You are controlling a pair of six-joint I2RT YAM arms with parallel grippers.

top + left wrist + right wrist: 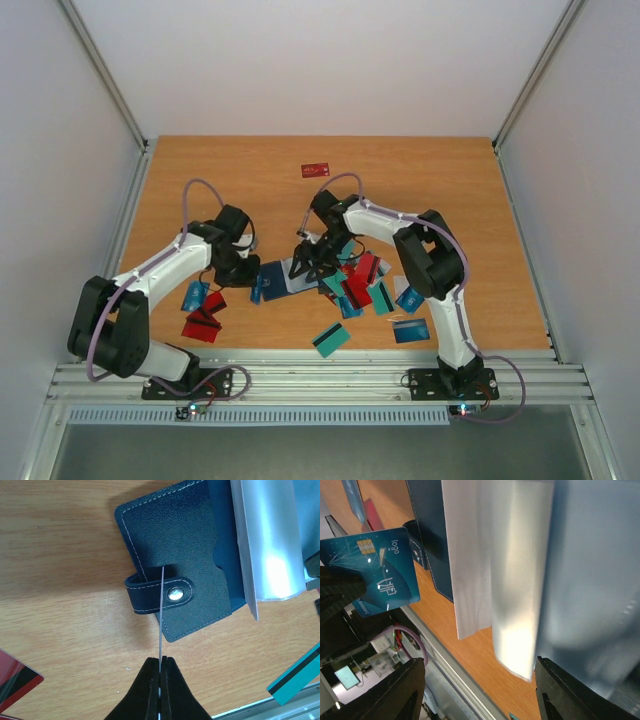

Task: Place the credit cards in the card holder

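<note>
Left jaws clamp a blue card edge-on, card holder dead ahead; right jaws part-open astride its clear sleeves, grip unclear.

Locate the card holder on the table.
In the top view, the card holder lies open near the front centre of the table, between the left gripper and the right gripper.

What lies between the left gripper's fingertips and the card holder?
In the left wrist view, one credit card, seen edge-on, runs from the shut left gripper to the card holder; beneath it, bare table.
</note>
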